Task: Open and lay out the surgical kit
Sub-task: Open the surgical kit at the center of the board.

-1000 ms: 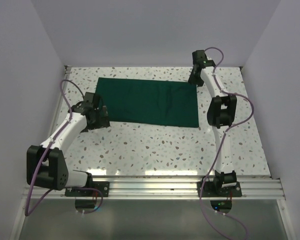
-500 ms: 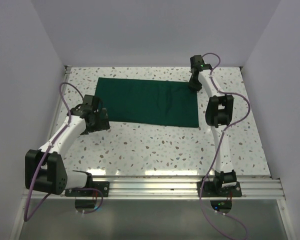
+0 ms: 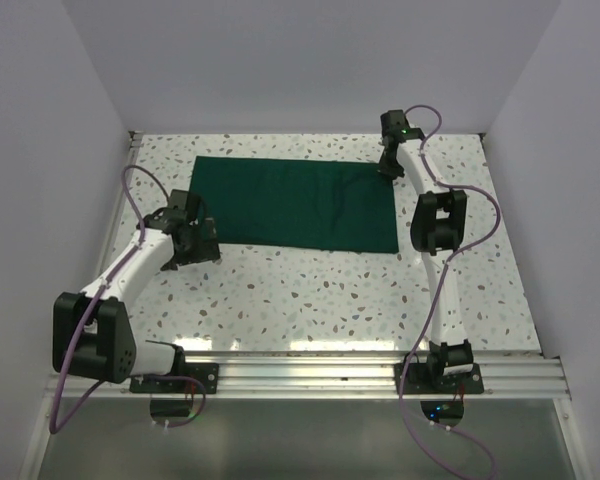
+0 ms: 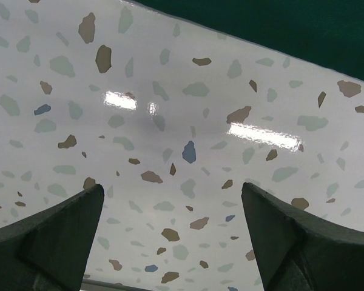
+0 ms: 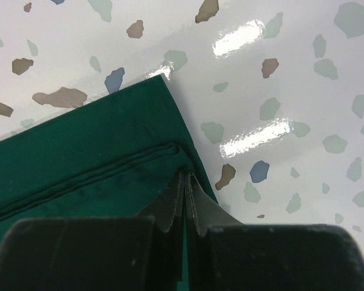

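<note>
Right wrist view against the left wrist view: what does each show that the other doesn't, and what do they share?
Only the right wrist view: the right gripper shut on a corner of the dark green cloth wrap, with the cloth's layered fold lines visible. Only the left wrist view: the left gripper open, fingers wide apart above the bare white speckled tabletop. Both: that green cloth and the glossy speckled tabletop.

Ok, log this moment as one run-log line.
green cloth wrap: folded flat, unopened | left gripper: open, empty, over bare table | right gripper: shut on wrap's far-right corner
</note>
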You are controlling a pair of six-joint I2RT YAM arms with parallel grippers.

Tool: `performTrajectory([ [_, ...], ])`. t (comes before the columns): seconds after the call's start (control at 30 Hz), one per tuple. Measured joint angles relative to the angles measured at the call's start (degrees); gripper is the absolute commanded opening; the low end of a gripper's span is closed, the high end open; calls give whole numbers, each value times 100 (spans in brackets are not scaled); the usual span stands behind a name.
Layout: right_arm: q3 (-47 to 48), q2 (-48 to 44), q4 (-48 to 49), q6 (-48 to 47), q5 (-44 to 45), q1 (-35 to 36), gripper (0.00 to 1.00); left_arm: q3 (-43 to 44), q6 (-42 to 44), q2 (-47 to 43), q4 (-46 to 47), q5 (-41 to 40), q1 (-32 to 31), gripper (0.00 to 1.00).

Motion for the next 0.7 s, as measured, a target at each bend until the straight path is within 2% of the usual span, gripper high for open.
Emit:
performTrajectory([
  [0.33,-140,-140,15,-129,-70,4,0,323,2,225,-24,-24,2,100],
  [0.7,-1180,-1445,13,-162,-669,223,0,1204,37,247,-133,-321,0,100],
])
